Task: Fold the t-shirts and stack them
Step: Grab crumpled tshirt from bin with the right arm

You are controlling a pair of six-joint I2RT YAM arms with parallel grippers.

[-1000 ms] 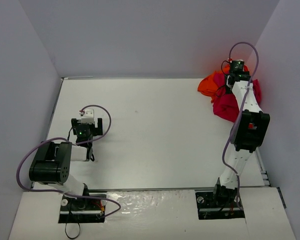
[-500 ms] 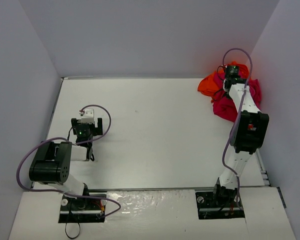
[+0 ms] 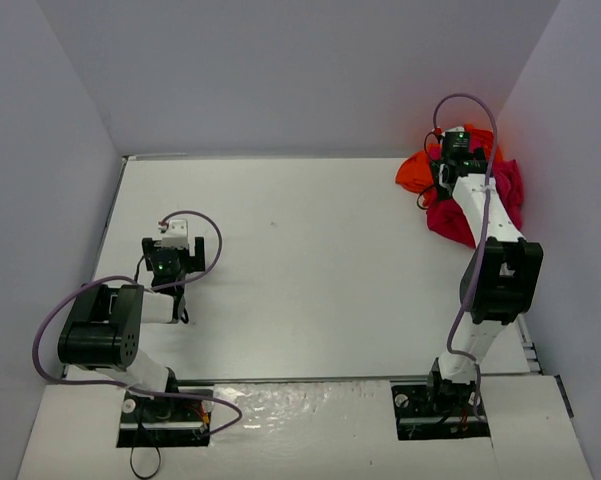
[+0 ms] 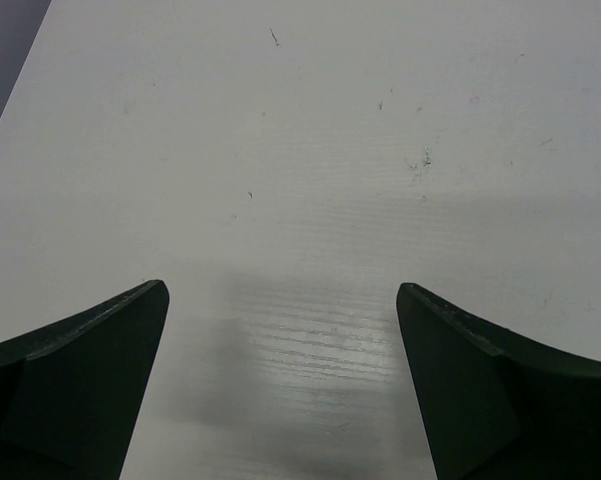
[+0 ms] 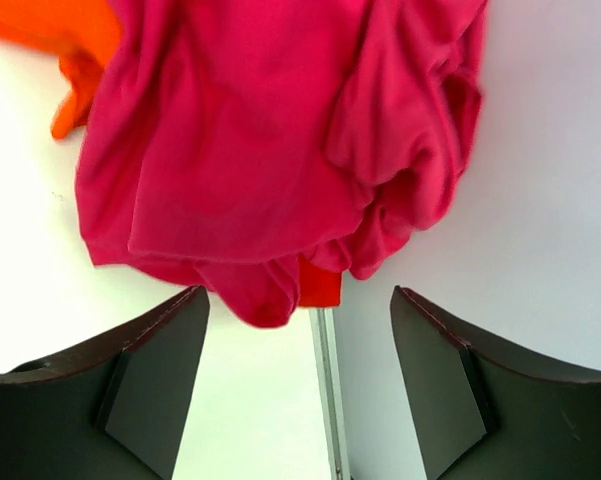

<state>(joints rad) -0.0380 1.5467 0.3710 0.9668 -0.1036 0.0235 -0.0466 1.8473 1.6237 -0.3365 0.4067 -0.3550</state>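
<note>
You seem to be at the first pick: your right hand [image 5: 296,310] hangs wide open and empty above the crimson shirt [image 5: 250,150] among the t-shirts [image 3: 416,170] heaped at the far right corner of the surface [image 3: 310,250], so lower and pinch one layer; your left hand [image 4: 280,300] sits open, empty.

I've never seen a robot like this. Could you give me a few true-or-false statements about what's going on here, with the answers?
1. The t-shirts lie in a crumpled pile at the far right corner of the table. True.
2. The right hand is clamped on a shirt. False: it is open, with nothing between its fingers.
3. The left hand is open over bare table. True.
4. The orange shirt lies neatly folded mid-table. False: it is bunched up in the pile.
</note>
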